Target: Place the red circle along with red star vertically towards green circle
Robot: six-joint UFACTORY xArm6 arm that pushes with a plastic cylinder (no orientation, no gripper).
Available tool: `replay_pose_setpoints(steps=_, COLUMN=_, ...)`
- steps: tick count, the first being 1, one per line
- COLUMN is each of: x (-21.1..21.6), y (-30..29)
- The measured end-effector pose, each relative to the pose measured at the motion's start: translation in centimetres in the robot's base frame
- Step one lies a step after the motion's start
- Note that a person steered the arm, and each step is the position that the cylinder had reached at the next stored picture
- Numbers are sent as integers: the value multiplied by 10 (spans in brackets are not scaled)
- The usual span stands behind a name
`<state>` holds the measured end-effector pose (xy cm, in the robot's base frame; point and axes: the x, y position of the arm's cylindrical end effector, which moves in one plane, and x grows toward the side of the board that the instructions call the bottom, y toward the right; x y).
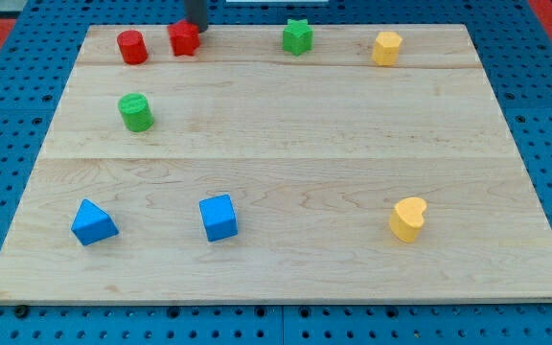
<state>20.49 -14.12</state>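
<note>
The red circle (pixel 132 46) stands near the view's top left of the wooden board (pixel 286 144). The red star (pixel 184 38) is just to its right, a small gap between them. The green circle (pixel 136 112) lies below the red circle, toward the view's bottom. My tip (pixel 196 29) comes down from the view's top edge and sits at the red star's upper right side, touching or nearly touching it.
A green star (pixel 298 36) and a yellow hexagon (pixel 386 48) stand along the view's top. A blue triangle (pixel 93 222), a blue cube (pixel 218 218) and a yellow heart (pixel 408 218) stand near the view's bottom.
</note>
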Motion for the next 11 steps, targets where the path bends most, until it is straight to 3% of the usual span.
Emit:
replay_pose_setpoints(steps=1, x=7, y=-49)
replay_pose_setpoints(steps=3, x=-14, y=-11)
replay_pose_setpoints(steps=5, x=-10, y=-132)
replay_pose_setpoints(steps=7, x=18, y=-129)
replay_pose_setpoints(steps=9, x=18, y=-67)
replay_pose_setpoints(steps=11, x=39, y=-144)
